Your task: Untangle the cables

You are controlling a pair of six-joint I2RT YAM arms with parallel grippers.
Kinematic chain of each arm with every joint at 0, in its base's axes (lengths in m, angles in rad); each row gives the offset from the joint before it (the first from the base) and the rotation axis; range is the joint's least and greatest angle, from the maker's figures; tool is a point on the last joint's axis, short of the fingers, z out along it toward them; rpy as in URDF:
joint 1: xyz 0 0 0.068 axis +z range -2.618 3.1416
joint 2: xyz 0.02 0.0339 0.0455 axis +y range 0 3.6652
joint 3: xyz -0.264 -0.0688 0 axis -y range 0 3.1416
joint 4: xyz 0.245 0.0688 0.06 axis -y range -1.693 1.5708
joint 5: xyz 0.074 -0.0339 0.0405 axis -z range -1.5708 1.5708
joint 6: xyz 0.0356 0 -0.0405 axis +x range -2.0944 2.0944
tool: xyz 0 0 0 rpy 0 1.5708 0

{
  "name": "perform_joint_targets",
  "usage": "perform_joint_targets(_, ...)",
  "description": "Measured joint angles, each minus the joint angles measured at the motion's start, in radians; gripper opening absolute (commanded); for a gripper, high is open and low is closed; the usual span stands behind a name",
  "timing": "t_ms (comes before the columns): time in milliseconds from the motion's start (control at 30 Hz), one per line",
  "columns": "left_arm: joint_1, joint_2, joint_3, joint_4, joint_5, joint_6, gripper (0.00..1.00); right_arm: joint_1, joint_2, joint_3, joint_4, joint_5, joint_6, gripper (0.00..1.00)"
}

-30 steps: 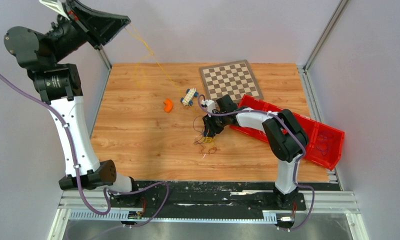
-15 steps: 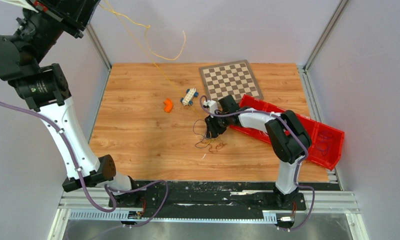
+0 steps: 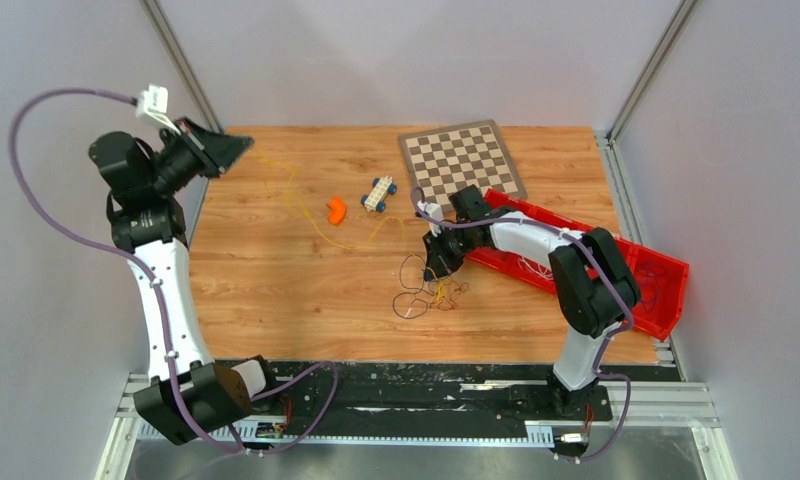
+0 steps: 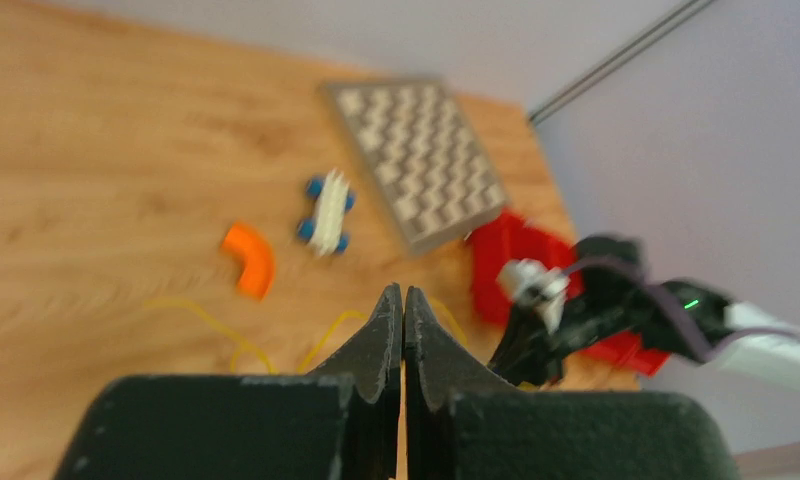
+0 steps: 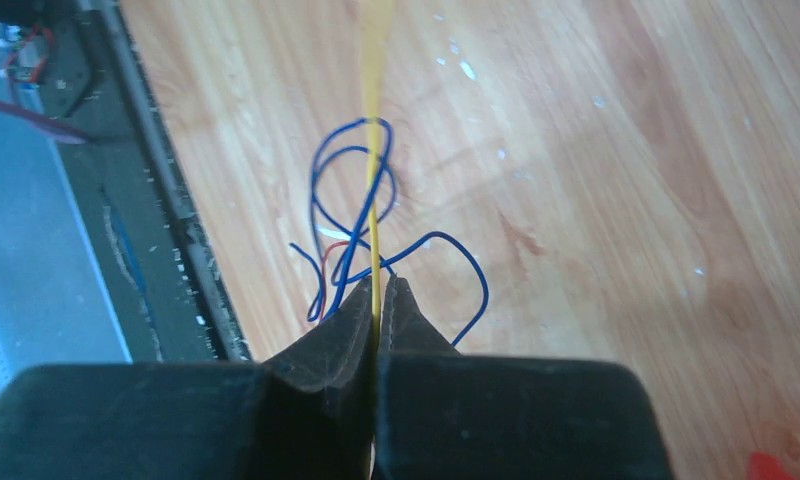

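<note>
We found the cables (image 3: pixel 431 292) lying in a loose knot on the worktop (image 3: pixel 276 290), right of its middle and just in front of the red tray (image 3: pixel 631 250). The right fingers (image 3: pixel 443 262) were low over the far side of that knot. In the right wrist view these fingers (image 5: pixel 361 310) were clamped on the yellow cable (image 5: pixel 375 200), which ran straight out from between their tips. It crossed blue loops on the wood beneath, with a little red and white among them.

From the knot the yellow cable (image 3: pixel 316 228) trailed left across the worktop. It passed in front of a toy car (image 3: pixel 379 192) and an orange curved piece (image 3: pixel 335 209), then rose towards the far left corner, where it met the tips of the left fingers (image 3: pixel 226 150).

The left wrist view was blurred. There the left fingers (image 4: pixel 394 322) were pressed together with no gap, and we could not make out the cable at the tips themselves. A chessboard (image 3: pixel 463 160) lay at the far edge, right of the car.
</note>
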Motion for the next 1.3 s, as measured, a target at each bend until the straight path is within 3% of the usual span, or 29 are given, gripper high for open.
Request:
perform_joint_targets(33,0.003,0.0,-0.032,-0.071,-0.014,0.068,0.14,0.001,-0.006,0.01,-0.015,-0.019,-0.01,0.0)
perform_joint_targets(67,0.005,0.0,-0.055,-0.136,-0.03,0.134,0.43,0.001,-0.01,0.021,-0.03,-0.035,-0.021,0.0)
perform_joint_targets(100,0.006,0.001,-0.071,-0.209,-0.048,0.208,0.67,0.002,-0.013,0.031,-0.044,-0.048,-0.031,0.0)
perform_joint_targets(167,0.005,0.021,-0.077,-0.34,-0.059,0.366,0.82,0.005,-0.017,0.056,-0.073,-0.075,-0.058,0.0)
perform_joint_targets(300,0.006,0.087,-0.074,-0.542,0.01,0.65,0.95,0.006,-0.017,0.077,-0.101,-0.108,-0.094,0.0)
perform_joint_targets(433,-0.04,0.097,-0.097,-0.681,0.123,0.939,0.96,0.009,-0.017,0.077,-0.126,-0.122,-0.114,0.0)
perform_joint_targets(600,-0.232,0.029,-0.198,-0.65,0.146,1.184,0.94,0.013,-0.017,0.077,-0.14,-0.14,-0.138,0.0)
perform_joint_targets(700,-0.358,-0.033,-0.33,-0.529,0.111,1.263,0.87,0.017,-0.019,0.077,-0.144,-0.148,-0.169,0.0)
perform_joint_targets(800,-0.496,-0.113,-0.494,-0.345,0.037,1.31,0.74,0.027,-0.032,0.077,-0.146,-0.156,-0.194,0.0)
perform_joint_targets(900,-0.625,-0.16,-0.609,-0.183,-0.043,1.363,0.69,0.047,-0.06,0.077,-0.145,-0.164,-0.22,0.0)
perform_joint_targets(1067,-0.756,-0.124,-0.66,0.029,-0.16,1.433,0.67,0.103,-0.1,0.085,-0.145,-0.172,-0.25,0.0)
perform_joint_targets(1300,-0.831,-0.011,-0.659,0.195,-0.226,1.452,0.63,0.166,-0.105,0.11,-0.148,-0.171,-0.26,0.0)
